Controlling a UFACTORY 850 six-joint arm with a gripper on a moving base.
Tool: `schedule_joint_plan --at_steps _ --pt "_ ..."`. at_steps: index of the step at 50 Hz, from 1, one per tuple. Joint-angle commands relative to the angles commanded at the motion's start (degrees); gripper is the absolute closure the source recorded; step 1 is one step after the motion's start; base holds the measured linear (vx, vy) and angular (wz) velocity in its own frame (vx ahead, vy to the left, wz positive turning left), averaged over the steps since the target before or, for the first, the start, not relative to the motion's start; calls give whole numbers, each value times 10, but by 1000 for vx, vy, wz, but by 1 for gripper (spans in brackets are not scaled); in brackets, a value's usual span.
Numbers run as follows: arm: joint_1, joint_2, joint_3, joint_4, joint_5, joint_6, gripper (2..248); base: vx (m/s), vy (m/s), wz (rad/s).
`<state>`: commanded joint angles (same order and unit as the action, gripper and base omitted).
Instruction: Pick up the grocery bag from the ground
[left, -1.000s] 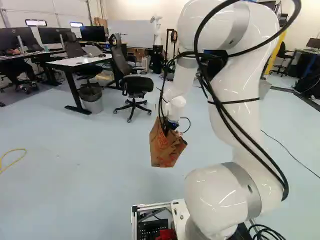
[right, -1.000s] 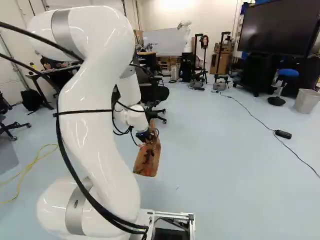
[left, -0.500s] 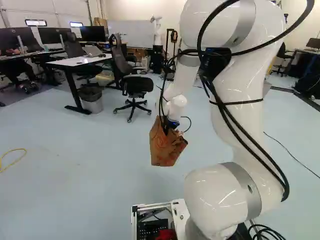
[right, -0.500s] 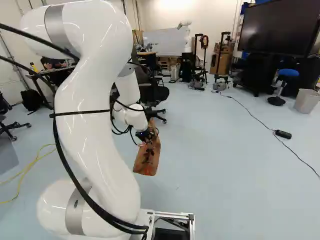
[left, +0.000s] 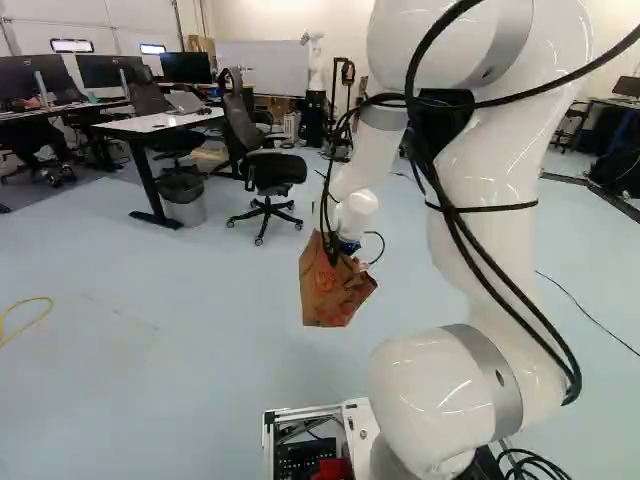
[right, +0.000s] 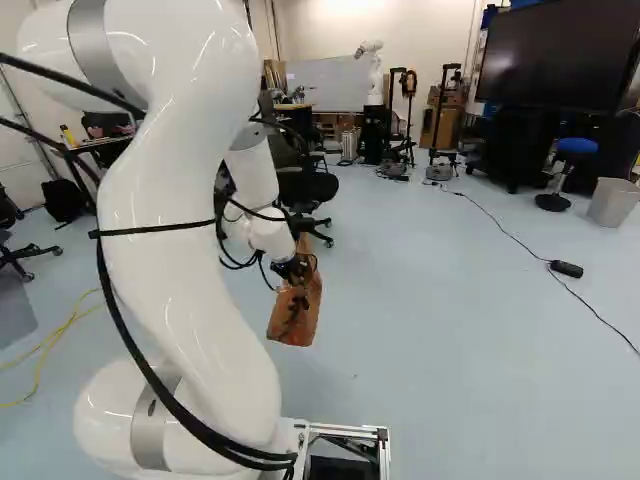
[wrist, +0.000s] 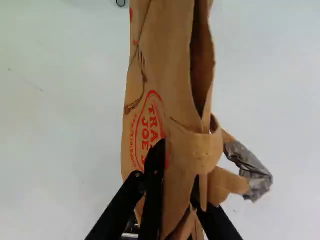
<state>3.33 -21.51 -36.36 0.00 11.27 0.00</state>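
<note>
Clamped on the brown paper grocery bag (wrist: 177, 85) with the gripper (right: 297, 285), 1 of the 2 black fingers (wrist: 154, 200) on each side of the paper. Holding the bag up off the pale blue floor (left: 180, 370), out ahead of the base (left: 290, 412), at the end of the white arm (left: 480, 190) bending forward and down. In the wrist view, stretching well ahead from between the fingers – creased, with red print on a broad side and a dark gap along the folds. Beside the fingers, a curled strip of brown paper (wrist: 202, 152) and a crumpled grey piece (wrist: 252, 172) sticking out. In both base views, hanging tilted below the wrist.

Farther off in the left base view, a black office chair (left: 272, 175) near a white-topped desk (left: 160, 123), plus a bin (left: 186, 205) beside the desk and a yellow cord (left: 28, 318) on the floor. In the right base view, a large dark screen (right: 560, 55), a blue-seated stool (right: 575, 147) and a black cable (right: 600, 317) – and, by the whiteboard (right: 328, 85), another robot (right: 370, 75).
</note>
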Motion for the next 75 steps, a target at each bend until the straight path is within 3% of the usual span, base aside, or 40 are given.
schedule_joint_plan --at_steps 26,75 --pt "-7 81 68 0 84 0 231 0 0 0" --pt "-26 292 244 0 301 0 231 0 0 0"
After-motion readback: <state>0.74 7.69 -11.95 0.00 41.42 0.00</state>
